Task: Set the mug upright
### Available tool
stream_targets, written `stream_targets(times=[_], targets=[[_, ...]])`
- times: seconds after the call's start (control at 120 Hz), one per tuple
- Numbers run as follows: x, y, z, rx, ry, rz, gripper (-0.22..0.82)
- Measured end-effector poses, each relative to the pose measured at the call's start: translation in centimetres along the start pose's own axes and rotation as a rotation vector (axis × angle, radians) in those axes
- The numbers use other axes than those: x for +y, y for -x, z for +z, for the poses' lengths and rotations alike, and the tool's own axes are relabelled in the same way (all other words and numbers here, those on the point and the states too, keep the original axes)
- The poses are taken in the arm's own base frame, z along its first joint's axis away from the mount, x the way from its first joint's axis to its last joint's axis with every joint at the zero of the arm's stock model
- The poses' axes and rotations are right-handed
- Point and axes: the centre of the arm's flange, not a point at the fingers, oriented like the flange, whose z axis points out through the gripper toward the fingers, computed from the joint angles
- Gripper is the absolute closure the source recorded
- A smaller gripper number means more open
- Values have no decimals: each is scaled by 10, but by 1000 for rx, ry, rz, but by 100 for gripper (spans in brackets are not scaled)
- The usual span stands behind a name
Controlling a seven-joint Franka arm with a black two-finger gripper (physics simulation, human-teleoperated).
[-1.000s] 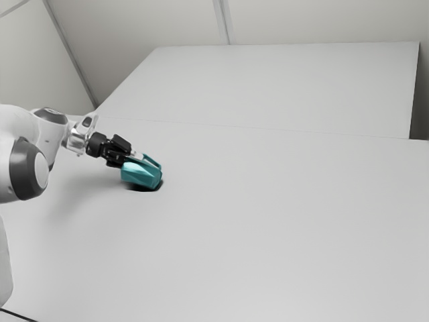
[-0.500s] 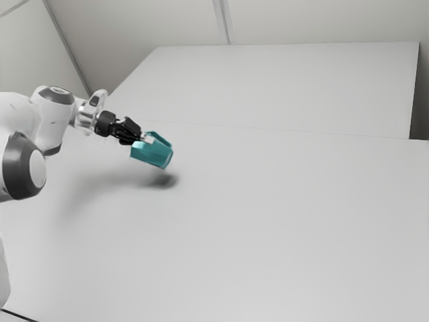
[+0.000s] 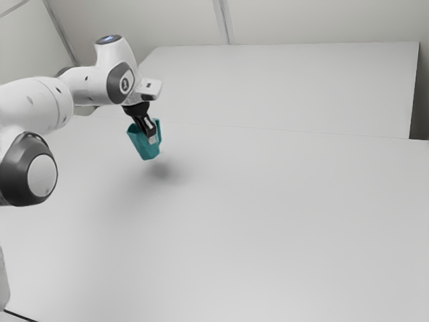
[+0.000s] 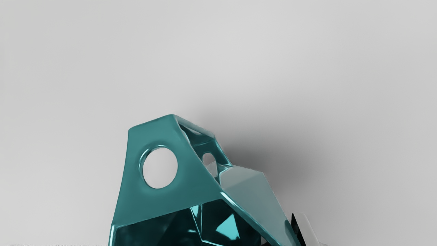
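the black 2-finger gripper point(image 3: 153, 139) was closed on the wall of the glossy teal faceted mug point(image 3: 139, 144). the mug hung tilted above the smooth pale grey table point(image 3: 268, 215), mouth toward 11 o'clock in the exterior view; its shadow point(image 3: 161, 172) lay toward 5 o'clock.

off-white wall point(image 3: 322, 20) | grey strip point(image 3: 224, 20) running up it | pale grey tabletop point(image 3: 281, 228) | soft light
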Motion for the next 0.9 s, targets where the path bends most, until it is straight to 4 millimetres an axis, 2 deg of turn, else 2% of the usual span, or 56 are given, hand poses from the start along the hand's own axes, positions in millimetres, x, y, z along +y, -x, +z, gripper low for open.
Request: stream_targets(times=[0.167,0.475,0.6,0.675,0.733,0.842,0.9], targets=[[-5,-5,41,0,-65,-59,79],[-16,6,71,-7,-93,-198,79],[-15,5,71,0,-90,-232,52],[-16,4,62,9,-103,-248,37],[-21,3,46,24,-117,-263,28],[-30,-2,-9,64,-150,-287,17],[-35,-4,-55,96,-172,-301,13]])
